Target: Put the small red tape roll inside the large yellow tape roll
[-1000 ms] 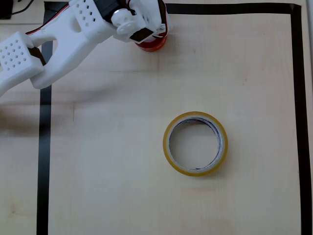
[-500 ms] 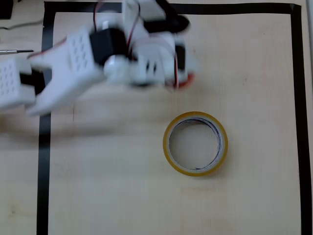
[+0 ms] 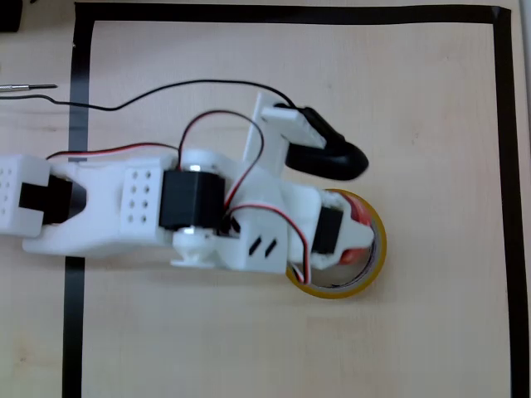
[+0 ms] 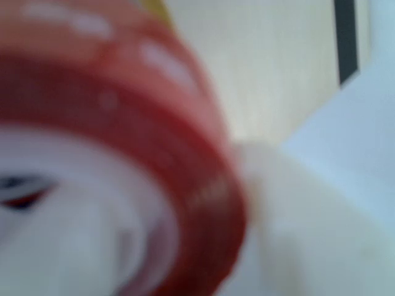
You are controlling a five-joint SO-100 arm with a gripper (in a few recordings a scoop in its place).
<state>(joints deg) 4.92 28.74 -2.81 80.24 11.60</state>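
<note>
Pincer [image 3: 353, 240] pinching small red tape roll [image 3: 358, 214] over large yellow tape roll [image 3: 375, 259]; red roll judged light, stiff, glossy-slick; hold across wall.

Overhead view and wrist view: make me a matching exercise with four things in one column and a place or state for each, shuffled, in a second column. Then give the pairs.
Things
1. small red tape roll
2. large yellow tape roll
3. black tape border
4. thin black cable

Places or states
A. lies flat on the table, partly under the arm
B. frames the wooden work area
C. held in the gripper, over the yellow ring's opening
D. runs from the left edge across the table up to the arm

Pairs: 1-C, 2-A, 3-B, 4-D
</note>
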